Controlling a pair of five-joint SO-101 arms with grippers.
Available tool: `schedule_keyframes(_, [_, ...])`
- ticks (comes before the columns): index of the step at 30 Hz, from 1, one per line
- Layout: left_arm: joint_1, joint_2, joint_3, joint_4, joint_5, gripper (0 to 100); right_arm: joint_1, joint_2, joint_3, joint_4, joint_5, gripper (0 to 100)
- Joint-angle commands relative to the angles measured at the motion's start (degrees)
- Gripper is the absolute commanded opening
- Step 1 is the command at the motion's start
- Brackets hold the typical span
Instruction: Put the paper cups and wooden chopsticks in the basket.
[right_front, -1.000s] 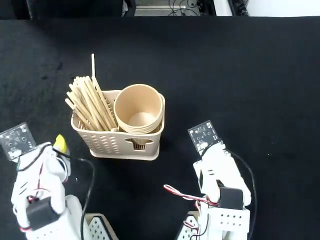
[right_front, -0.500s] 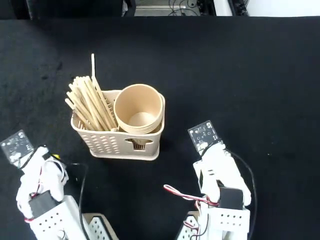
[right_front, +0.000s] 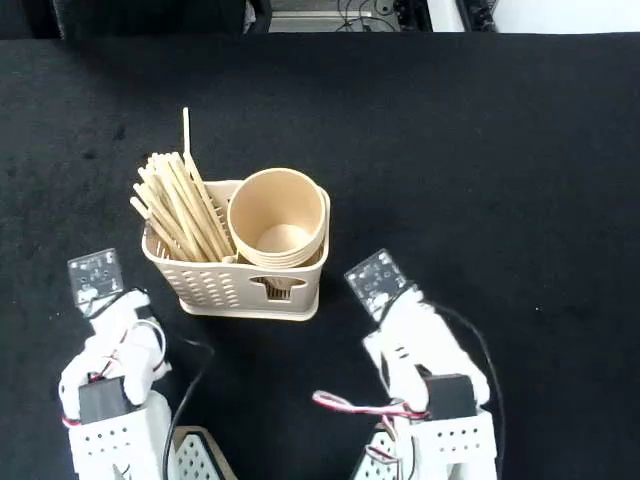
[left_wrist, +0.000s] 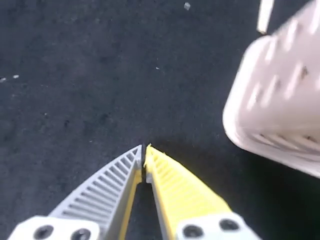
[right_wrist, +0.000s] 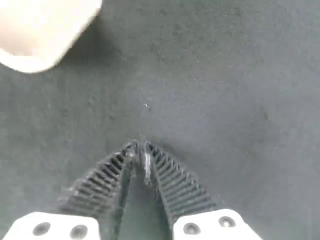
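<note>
Holding both lots already: cream slatted plastic basket (right_front: 235, 290), left of centre on black table (right_front: 480, 150).
- Left half: bundle of pale wooden chopsticks (right_front: 175, 205), leaning left and fanned above the rim, being longer than the basket is deep.
- Right half: nested stack of tan paper cups (right_front: 277, 215), upright, mouths up.
- Left pincer (left_wrist: 144, 152): tips pressed together, empty, low by the basket's near-left corner.
- Right pincer (right_wrist: 140, 147): likewise closed and empty, near-right of the basket.
- Task judged complete.
</note>
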Motion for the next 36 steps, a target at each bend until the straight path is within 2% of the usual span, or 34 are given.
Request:
schedule_keyframes(1, [0.8, -0.4, 0.9, 0.3, -0.4, 3, -1.6, -4.0, -0.1, -1.8, -13.4, 1.6])
schedule_keyframes(5, [0.9, -0.4, 0.9, 0.3, -0.4, 3, -1.4, -3.6, -0.1, -4.7, -27.8, 1.6])
schedule_keyframes(9, [0.9, -0.4, 0.9, 0.3, -0.4, 3, -1.3, -3.8, -0.1, -6.2, -33.9, 1.6])
schedule_keyframes(16, [0.8, -0.4, 0.9, 0.3, -0.4, 3, -1.3, -3.6, -0.1, -5.4, -34.2, 1.5])
schedule_keyframes(21, [-1.1, -0.4, 0.9, 0.3, -0.4, 3, -1.1, -4.0, -0.1, 3.3, -33.9, 1.5])
schedule_keyframes(27, [-3.4, -0.4, 0.9, 0.3, -0.4, 3, 7.6, -3.9, -0.1, 3.3, -34.4, 1.4])
schedule_keyframes(36, [-3.4, -0.4, 0.9, 0.3, -0.4, 3, 8.7, -3.9, -0.1, 3.3, -34.4, 1.3])
